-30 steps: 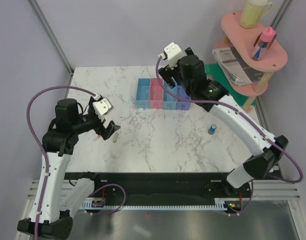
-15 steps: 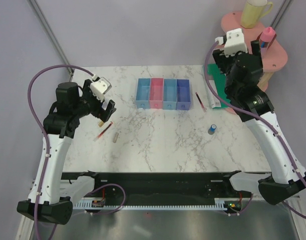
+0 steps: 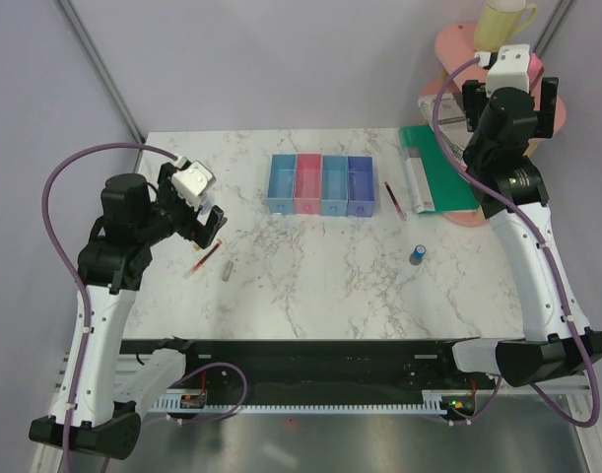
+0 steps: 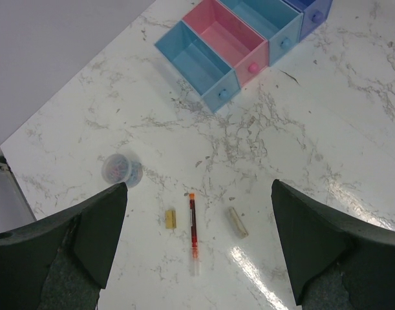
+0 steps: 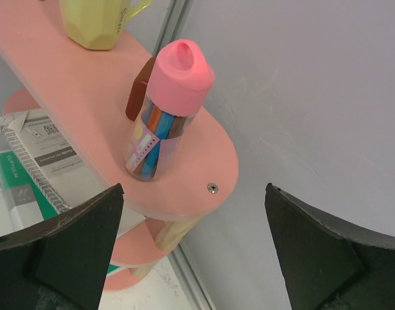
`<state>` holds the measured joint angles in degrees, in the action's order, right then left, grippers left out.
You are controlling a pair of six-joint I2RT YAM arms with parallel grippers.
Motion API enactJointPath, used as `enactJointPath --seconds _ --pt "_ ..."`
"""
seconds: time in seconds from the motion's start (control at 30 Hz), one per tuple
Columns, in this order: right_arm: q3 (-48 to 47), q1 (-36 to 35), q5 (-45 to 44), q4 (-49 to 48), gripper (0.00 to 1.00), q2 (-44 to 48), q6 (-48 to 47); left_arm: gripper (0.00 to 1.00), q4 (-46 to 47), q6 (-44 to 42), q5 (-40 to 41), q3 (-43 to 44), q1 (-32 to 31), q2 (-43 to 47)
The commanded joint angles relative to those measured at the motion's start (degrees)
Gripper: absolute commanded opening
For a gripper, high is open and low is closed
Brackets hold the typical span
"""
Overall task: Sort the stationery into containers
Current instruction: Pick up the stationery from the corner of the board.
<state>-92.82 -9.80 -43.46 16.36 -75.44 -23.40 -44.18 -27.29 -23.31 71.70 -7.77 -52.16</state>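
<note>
No item is in the bins (image 3: 305,207) yet. The left gripper (image 4: 198,190), jaws apart and empty, hangs over the thin red pen (image 4: 193,227) lying front-left of them; next it must descend and close. The right gripper (image 5: 194,187), also open, faces the pink-capped tube (image 5: 165,129) far to their right.

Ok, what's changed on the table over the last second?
The right gripper swung off the bins, back and right, to the pink shelf, open before the brown tube with pink cap. The left gripper lifted back off the thin red pen, also open. Nothing was grasped. That pen, dark red pen, grey-brown stick and blue cylinder stayed put.
</note>
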Motion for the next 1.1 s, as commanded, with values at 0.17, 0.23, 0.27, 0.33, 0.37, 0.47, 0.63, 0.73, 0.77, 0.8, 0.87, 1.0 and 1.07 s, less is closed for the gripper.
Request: enactJointPath --seconds 0.17,0.23,0.27,0.33,0.37,0.47,0.63,0.73,0.77,0.8,0.87,1.0,1.07 --pt "-1.14 3.81 0.12 -3.97 0.98 1.44 5.28 1.0 0.33 -0.92 0.63 1.25 -0.4 -0.4" --pt "-0.79 5.66 2.85 -4.23 0.98 1.7 8.01 1.0 0.33 -1.54 0.63 1.25 -0.4 -0.4" --pt "-0.79 6.02 3.29 -4.32 0.98 1.61 8.45 1.0 0.33 -1.54 0.63 1.42 -0.4 -0.4" --pt "-1.05 6.63 3.73 -4.32 0.98 0.74 9.16 1.0 0.15 -1.71 0.55 1.6 -0.4 -0.48" --pt "-1.23 6.9 4.0 -4.41 0.98 0.3 9.33 1.0 0.24 -1.72 0.55 1.69 -0.49 -0.4" --pt "-1.31 7.96 7.07 -4.84 0.98 -1.28 10.21 1.0 0.15 -1.63 0.37 2.13 -0.58 -0.57" --pt "-1.4 8.4 10.76 -4.93 0.98 -2.87 12.41 1.0 0.15 -1.63 0.72 2.39 -0.75 -0.75" --pt "-1.58 8.48 10.42 -5.55 0.98 -4.1 13.02 1.0 0.06 -1.71 0.72 2.65 -0.76 -0.84" --pt "-1.49 8.57 10.42 -5.81 0.98 -4.8 13.03 1.0 0.15 -1.72 0.72 2.65 -0.84 -0.84" --pt "-1.49 8.57 10.33 -6.16 0.98 -5.07 13.03 1.0 0.15 -1.89 0.72 2.83 -0.84 -0.84" --pt "-1.32 8.84 9.98 -7.3 0.98 -5.77 13.03 1.0 0.06 -2.07 0.81 2.83 -0.84 -1.01" --pt "-1.67 9.01 9.19 -8.36 0.98 -6.74 12.85 1.0 0.06 -2.07 0.99 2.48 -0.84 -1.19" --pt "-2.1 9.1 9.1 -8.71 0.98 -7.35 12.76 1.0 0.06 -1.98 0.99 2.22 -0.93 -1.19"
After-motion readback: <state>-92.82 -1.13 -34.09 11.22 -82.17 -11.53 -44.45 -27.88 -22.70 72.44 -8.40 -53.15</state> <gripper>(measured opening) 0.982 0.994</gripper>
